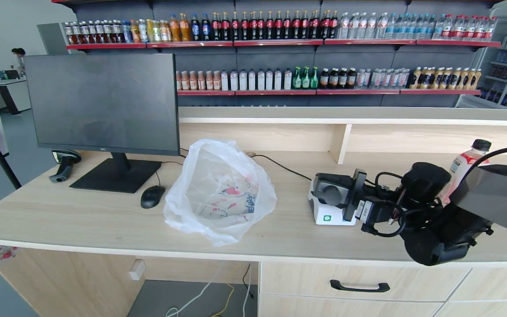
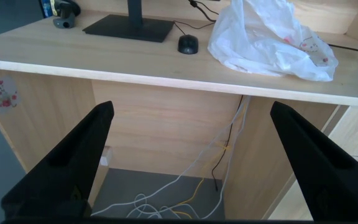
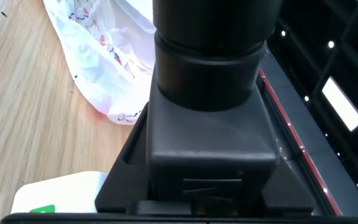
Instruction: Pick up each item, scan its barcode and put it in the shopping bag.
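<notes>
- The shopping bag (image 1: 220, 191) (image 2: 272, 40) (image 3: 101, 56), white and thin with red and blue print, sits slumped on the tabletop (image 1: 82, 220) near its middle, with its mouth open upward.
- A bottle (image 1: 467, 169) of pale pink drink with a black cap stands upright at the right of the tabletop, behind the right arm and well apart from the bag.
- The white desk scanner (image 1: 329, 202) (image 3: 55, 196), which has a green mark on its base, stands between the bag and the bottle.
- The right tool (image 1: 354, 198) hangs at the desk scanner. It is partly closed and holds a dark item.
- The left tool (image 2: 191, 168) is spread wide open and holds nothing. It sits lower than the tabletop's front edge and faces the wooden panel and the loose cables underneath.
- A dark monitor (image 1: 104, 103) stands at the left, with a black mouse (image 1: 152, 196) (image 2: 188, 43) between its base and the bag.
- A handheld scanner (image 1: 64, 165) (image 2: 64, 15) rests at the far left, beside the monitor's base.
</notes>
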Motion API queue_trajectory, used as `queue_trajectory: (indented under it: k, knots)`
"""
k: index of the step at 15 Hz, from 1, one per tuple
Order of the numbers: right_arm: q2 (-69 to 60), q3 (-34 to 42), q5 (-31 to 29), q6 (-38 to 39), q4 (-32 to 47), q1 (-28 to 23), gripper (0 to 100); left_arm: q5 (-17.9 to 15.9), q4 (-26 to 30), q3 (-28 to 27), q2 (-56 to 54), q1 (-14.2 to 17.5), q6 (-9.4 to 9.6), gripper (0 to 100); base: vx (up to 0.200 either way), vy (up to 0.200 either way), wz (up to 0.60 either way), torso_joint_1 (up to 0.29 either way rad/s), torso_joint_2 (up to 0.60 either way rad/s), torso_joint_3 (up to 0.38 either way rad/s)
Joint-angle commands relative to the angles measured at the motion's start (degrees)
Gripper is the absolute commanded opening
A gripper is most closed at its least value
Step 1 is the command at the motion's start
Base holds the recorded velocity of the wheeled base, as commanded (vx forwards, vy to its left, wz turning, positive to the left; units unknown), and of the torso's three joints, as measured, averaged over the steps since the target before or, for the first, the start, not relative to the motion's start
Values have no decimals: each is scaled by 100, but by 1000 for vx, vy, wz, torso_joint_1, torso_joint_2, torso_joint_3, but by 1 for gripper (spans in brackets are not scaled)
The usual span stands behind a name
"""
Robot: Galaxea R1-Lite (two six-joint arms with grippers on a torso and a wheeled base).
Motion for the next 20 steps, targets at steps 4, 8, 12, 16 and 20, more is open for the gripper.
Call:
queue_trajectory:
  k: [4, 8, 12, 16, 20]
  knots:
    - [57, 38, 2, -37, -6, -79, 0, 4, 1, 0, -2, 0, 0, 100, 0, 0, 0, 0, 0, 0]
    - [171, 38, 2, -45, -6, -141, 0, 4, 1, 0, -2, 0, -9, 100, 0, 0, 0, 0, 0, 0]
    - [180, 20, 2, -54, -6, -185, 0, 4, 1, 0, -2, 0, 0, 100, 0, 0, 0, 0, 0, 0]
    - [189, 20, 2, -54, -6, -185, 0, 4, 1, 0, -2, 0, 0, 100, 0, 0, 0, 0, 0, 0]
    - [163, 20, 2, -54, -6, -202, 0, 4, 1, 0, -2, 0, 0, 100, 0, 0, 0, 0, 0, 0]
